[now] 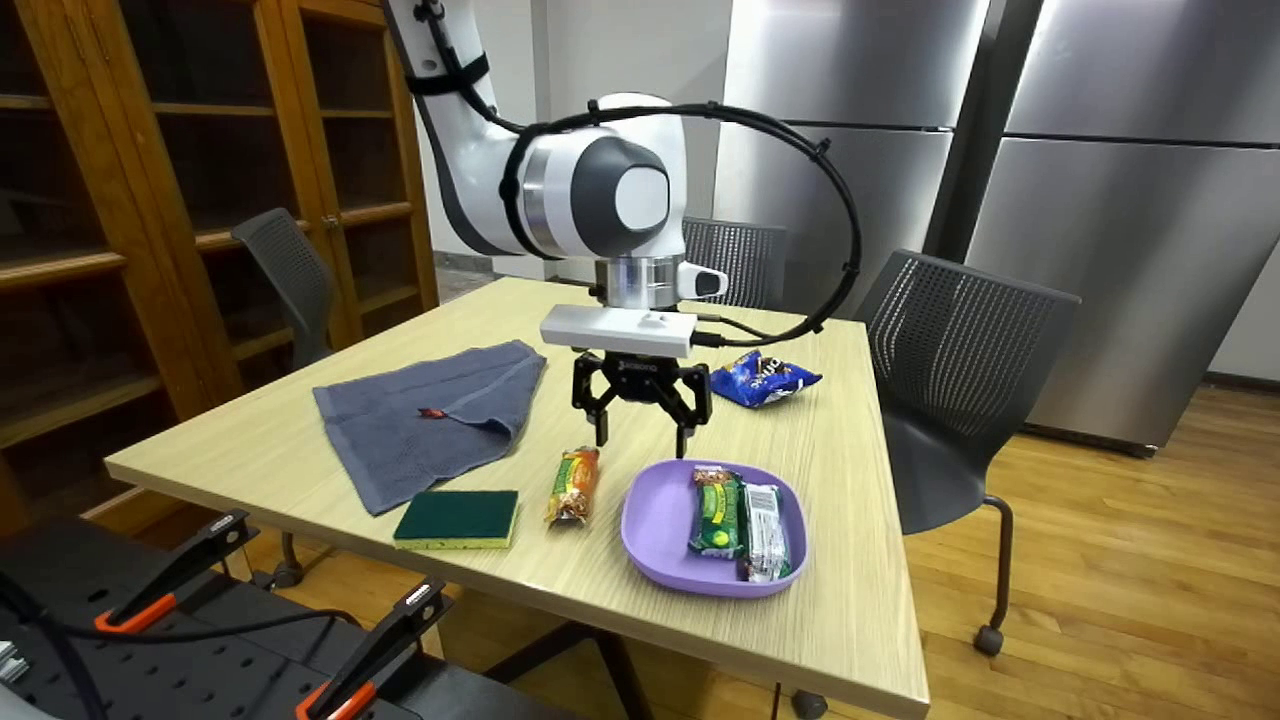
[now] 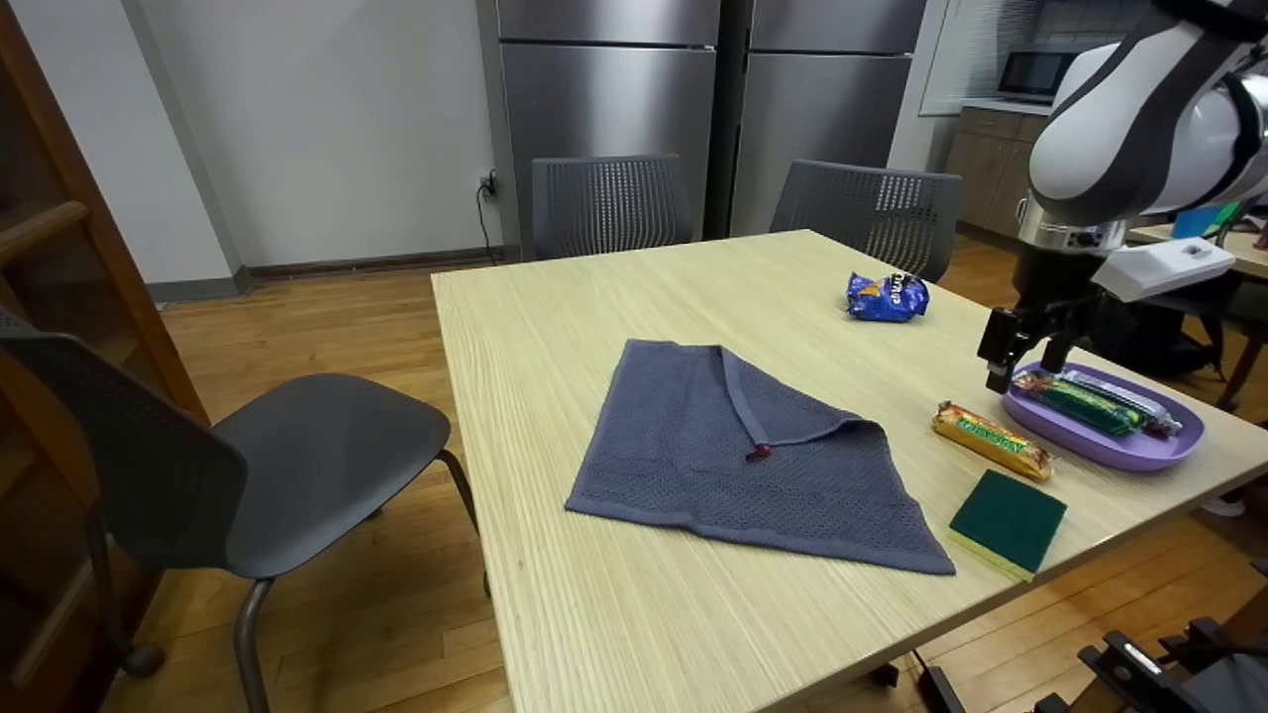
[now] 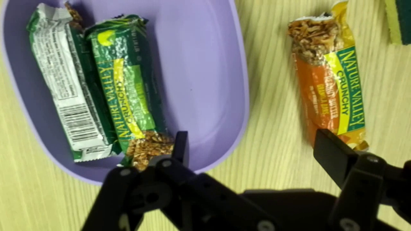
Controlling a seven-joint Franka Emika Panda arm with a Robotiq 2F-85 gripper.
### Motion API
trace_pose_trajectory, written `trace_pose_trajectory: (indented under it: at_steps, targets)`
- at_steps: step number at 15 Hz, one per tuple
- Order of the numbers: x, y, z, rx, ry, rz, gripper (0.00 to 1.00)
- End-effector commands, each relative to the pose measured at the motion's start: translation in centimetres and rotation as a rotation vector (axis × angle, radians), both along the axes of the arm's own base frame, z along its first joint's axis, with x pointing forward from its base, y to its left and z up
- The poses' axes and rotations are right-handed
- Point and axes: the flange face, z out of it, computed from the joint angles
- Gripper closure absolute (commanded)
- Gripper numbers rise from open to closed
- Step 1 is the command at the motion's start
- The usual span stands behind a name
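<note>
Orange bar [image 3: 330, 96]: I read "NATURE VALLEY CRUNCHY";
Green bar [image 3: 125, 89]: same brand, in purple bowl [image 3: 199, 80];
My gripper [image 1: 641, 447]: fingers [image 3: 334, 157] wide;
Sponge [image 1: 457, 515]: near orange bar

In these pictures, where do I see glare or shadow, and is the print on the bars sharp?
In both exterior views, pale sheen on the steel refrigerators; in the wrist view, a soft shadow in the purple tray along the green bar lying face up, large lettering legible on the orange bar, its tiniest print too blurred to read.
</note>
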Motion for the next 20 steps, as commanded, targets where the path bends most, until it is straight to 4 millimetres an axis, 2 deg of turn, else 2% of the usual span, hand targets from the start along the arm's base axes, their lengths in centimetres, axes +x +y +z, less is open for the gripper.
trace_pose_trajectory:
  at_steps: [1, 7, 11, 20]
  targets:
    - [-1.2, 2.3, 1.0, 0.035, 0.011, 0.038, 0.00]
    - [-1.8, 6.1, -0.2, 0.058, 0.043, 0.103, 0.00]
    - [-1.4, 7.7, -0.8, 0.060, 0.046, 0.128, 0.00]
    - [-0.1, 8.3, -1.4, 0.051, 0.054, 0.138, 0.00]
